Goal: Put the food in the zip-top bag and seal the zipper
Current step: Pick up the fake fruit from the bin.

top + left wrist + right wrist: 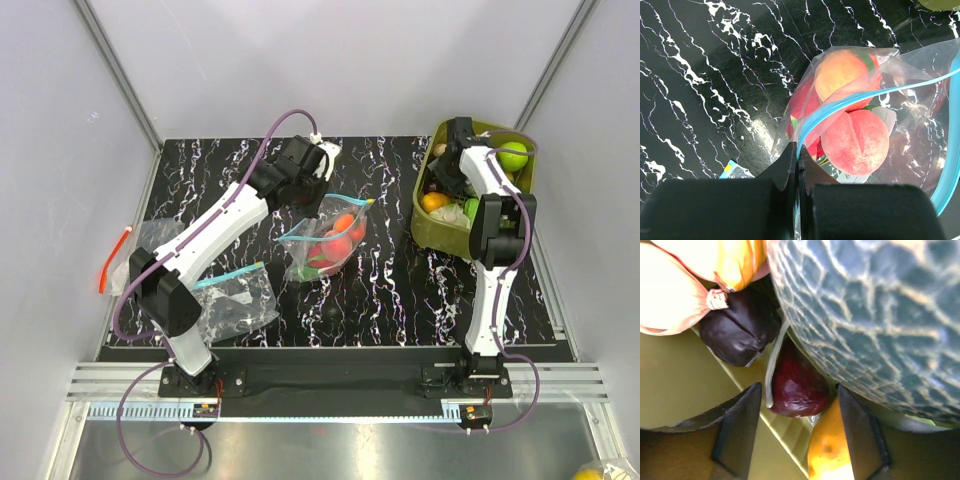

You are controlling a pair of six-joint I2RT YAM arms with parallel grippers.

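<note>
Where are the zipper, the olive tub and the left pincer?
zipper (865, 97): left wrist view, middle of the blue strip.
olive tub (440, 235): top view, near wall.
left pincer (799, 152): left wrist view, between its tips, shut on the zipper.

Light: bright, even, from overhead.
Glare: white patch on glossy desk (757, 129); sheen on zip-top bag (920, 150).
Focus: left claw (799, 156) blurred.

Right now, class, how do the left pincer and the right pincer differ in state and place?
The left pincer is shut on the zipper of the zip-top bag; the right pincer stands open, holding nothing. The left is over the table; the right is in the olive tub among food. Both have dark fingers.
</note>
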